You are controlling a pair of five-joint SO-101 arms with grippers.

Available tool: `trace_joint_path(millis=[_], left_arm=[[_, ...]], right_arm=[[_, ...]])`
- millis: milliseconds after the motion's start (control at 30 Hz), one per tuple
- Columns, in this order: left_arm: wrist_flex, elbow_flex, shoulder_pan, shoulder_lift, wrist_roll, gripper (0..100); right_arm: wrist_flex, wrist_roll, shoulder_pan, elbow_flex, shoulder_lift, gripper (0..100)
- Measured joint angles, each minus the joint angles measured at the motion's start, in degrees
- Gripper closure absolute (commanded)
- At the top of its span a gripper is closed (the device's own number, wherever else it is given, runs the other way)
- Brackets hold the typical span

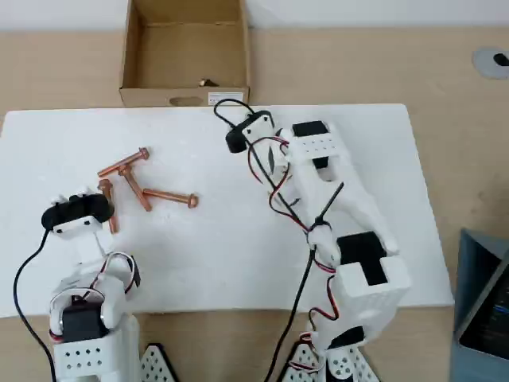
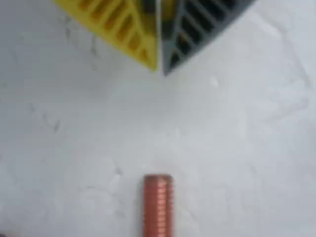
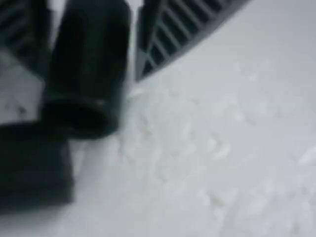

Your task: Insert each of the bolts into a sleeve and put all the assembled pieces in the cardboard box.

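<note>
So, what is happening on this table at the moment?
Two robot arms are at work. The right gripper holds a black sleeve over the white mat. The left gripper, shut and empty, hovers beside the copper bolts lying loose on the mat. The cardboard box beyond the mat has one small piece inside.

This looks like a small robotics lab or maker's bench set up on an office-style desk. A left arm and a right arm, both small, white and trailing loose red and black wires, stand side by side at the near edge of a wooden counter. A white mat covers the counter as a work surface, with copper bolts on it. An open cardboard box sits just past its far edge, and a round cable port is set into the counter.
</note>
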Motion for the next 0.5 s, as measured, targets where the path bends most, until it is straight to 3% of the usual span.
trace_joint_path(millis=[233,500], left_arm=[[0.00,0.00,0.00,0.00,0.00,100],[0.00,0.00,0.00,0.00,0.00,100]], right_arm=[[0.62,0.09,-0.09,-1.49,0.35,98.8],[11.16,0.18,-0.44,-11.87,0.53,98.8]])
